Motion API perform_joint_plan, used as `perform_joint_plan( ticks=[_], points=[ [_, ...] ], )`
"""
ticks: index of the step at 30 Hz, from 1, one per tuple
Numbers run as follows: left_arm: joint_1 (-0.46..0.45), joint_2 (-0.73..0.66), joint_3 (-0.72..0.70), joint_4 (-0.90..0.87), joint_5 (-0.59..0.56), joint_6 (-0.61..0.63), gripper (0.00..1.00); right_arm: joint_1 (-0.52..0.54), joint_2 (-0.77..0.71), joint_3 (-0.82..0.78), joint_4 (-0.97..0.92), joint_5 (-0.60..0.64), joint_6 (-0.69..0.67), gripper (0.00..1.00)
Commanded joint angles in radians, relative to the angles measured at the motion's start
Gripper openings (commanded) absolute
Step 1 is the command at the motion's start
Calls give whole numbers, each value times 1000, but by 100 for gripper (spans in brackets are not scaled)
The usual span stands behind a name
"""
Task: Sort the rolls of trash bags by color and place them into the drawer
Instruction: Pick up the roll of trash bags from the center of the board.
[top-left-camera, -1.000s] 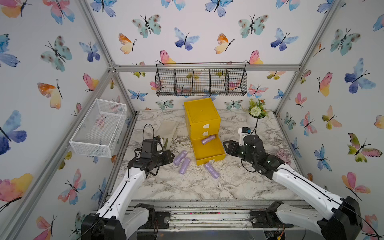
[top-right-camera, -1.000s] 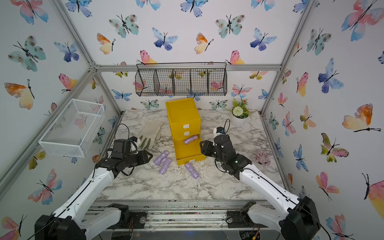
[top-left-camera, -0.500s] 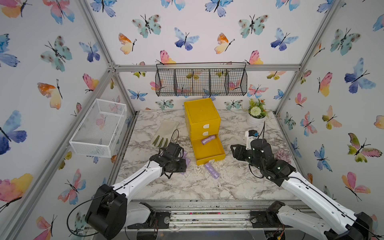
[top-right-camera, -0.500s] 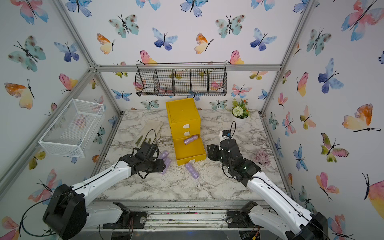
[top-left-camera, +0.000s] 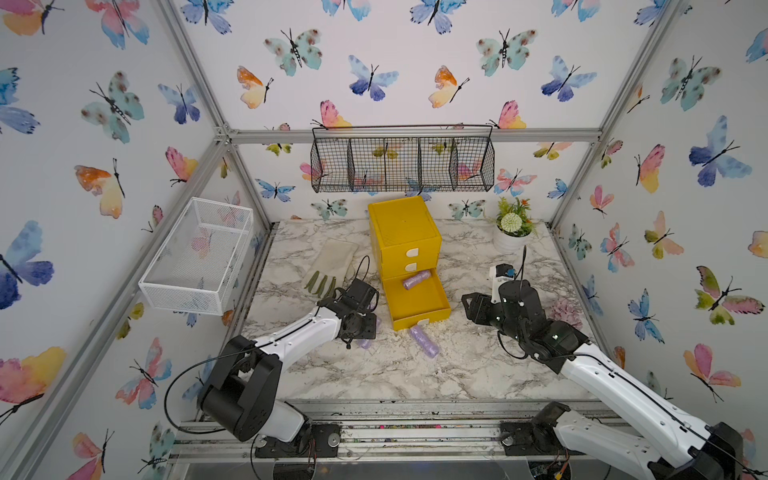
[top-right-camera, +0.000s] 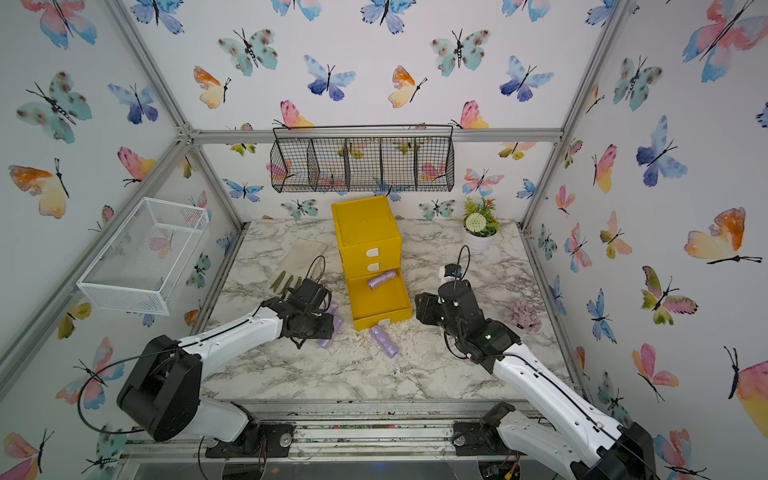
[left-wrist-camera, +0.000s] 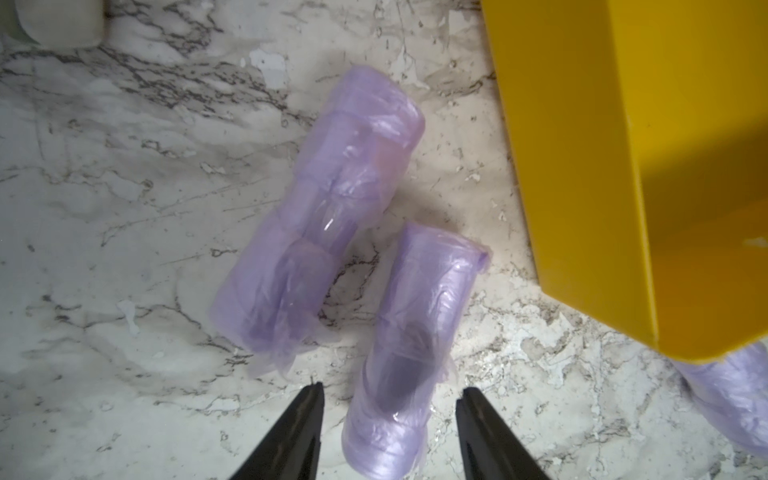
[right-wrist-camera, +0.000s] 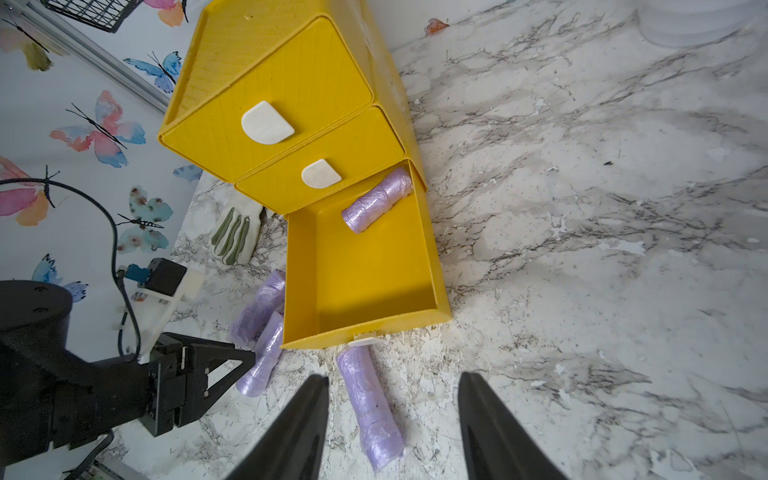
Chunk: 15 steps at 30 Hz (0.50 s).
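Covering the table: a white marble-look sheet (top-left-camera: 374, 374) with grey veins, scuffed and flaking just in front of the yellow chest (top-left-camera: 405, 232).
Room: butterfly-papered walls (top-left-camera: 374, 83) on an aluminium frame. A black wire basket (top-left-camera: 403, 160) hangs on the wall above the chest, and a white wire basket (top-left-camera: 199, 253) hangs on the side wall beyond the left arm.
Odds and ends: a pale glove (top-left-camera: 332, 262) lies flat beside the chest on the left arm's side. A potted plant (top-left-camera: 513, 226) stands near the back wall on the chest's other side.
Chest: bright yellow, three stacked drawers with white tab handles. The upper two are shut and the bottom drawer (top-left-camera: 415, 299) is pulled out.
Rolls: four in sight, all purple, crinkly and shiny.
Where they lie: the roll in the drawer (top-left-camera: 416, 279) sits at the back of the bottom drawer. The front roll (top-left-camera: 424, 340) lies on the marble just before the drawer's handle. The farther roll (left-wrist-camera: 320, 216) and the nearer roll (left-wrist-camera: 415, 332) lie side by side, just beside the drawer on the left arm's side.
Left gripper (left-wrist-camera: 390, 386): jaws apart, straddling the nearer roll's end with a gap on both sides, so not clamped.
Right gripper (right-wrist-camera: 392, 375): jaws apart and empty, on the chest's other side, aimed toward the front roll.
Since a second ago: the left gripper was further out from the chest, by the glove's fingers, and has come in over the pair. The right gripper has drawn back a little from the drawer. The rolls and the drawer lie as they did.
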Motion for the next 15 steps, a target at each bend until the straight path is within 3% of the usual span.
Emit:
perform_joint_plan(
  ticks=[1,15],
  points=[
    [-12,40,27,-6,-15,33,56,-4,-3,-13,-15,15,7,55],
    [-41,151,75,-3,-23,42,49,-4,-2,-25,-15,17,14,56]
  ],
)
